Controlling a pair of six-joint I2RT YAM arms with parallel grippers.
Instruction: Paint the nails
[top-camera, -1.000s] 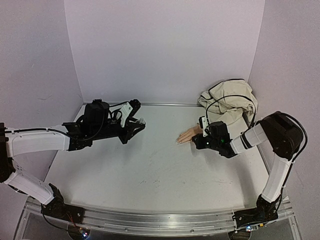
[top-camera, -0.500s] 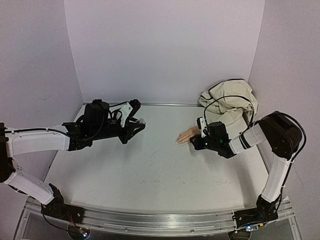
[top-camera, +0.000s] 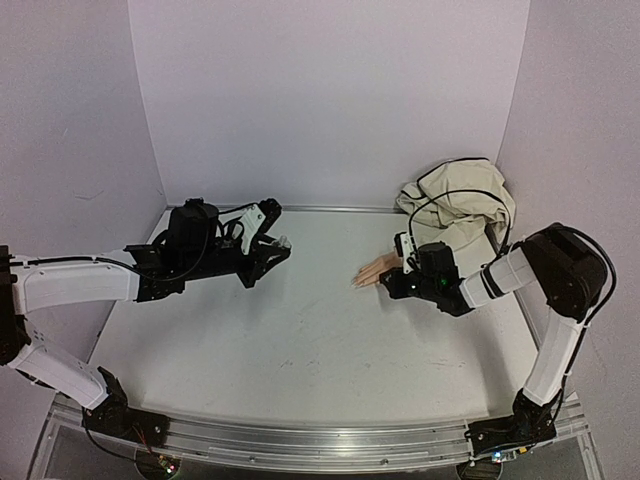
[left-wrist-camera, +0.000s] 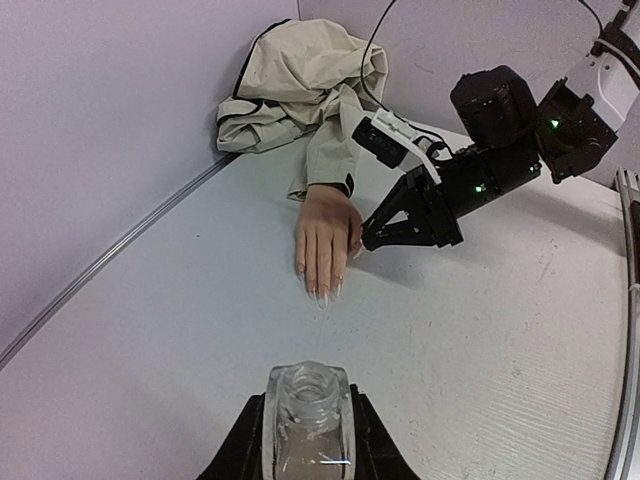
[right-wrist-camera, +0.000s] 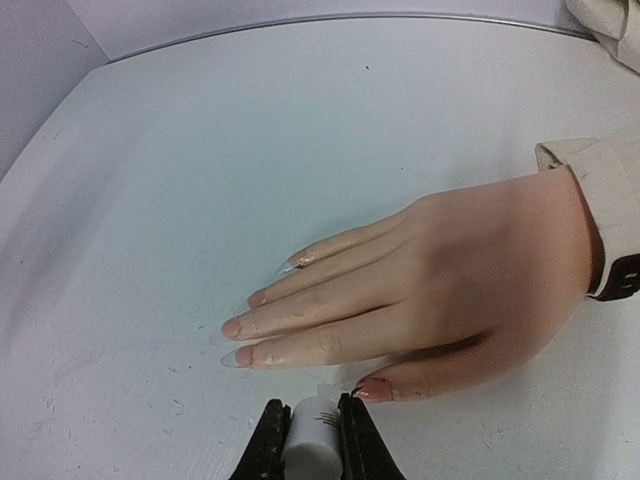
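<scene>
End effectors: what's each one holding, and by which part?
The left end effector grips the open glass bottle by its sides, below the neck. The right end effector pinches a white cylindrical piece by its sides, beside the mannequin hand.

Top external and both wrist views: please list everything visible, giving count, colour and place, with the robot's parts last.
mannequin hand: one, peach, palm down on the right half of the table
nails: five, long, four pale and the thumb's reddish-brown, on its fingertips
sleeve: one, beige, bunched in the far right corner, with a dark band at the wrist
bottle: one, clear glass, open-topped, in the left pincer
cylinder: one, small, white, in the right pincer
table: one, white
rail: one, metal, along the near edge
left pincer: black, shut on the bottle, left of centre
right pincer: black, shut on the cylinder, beside the mannequin hand
</scene>
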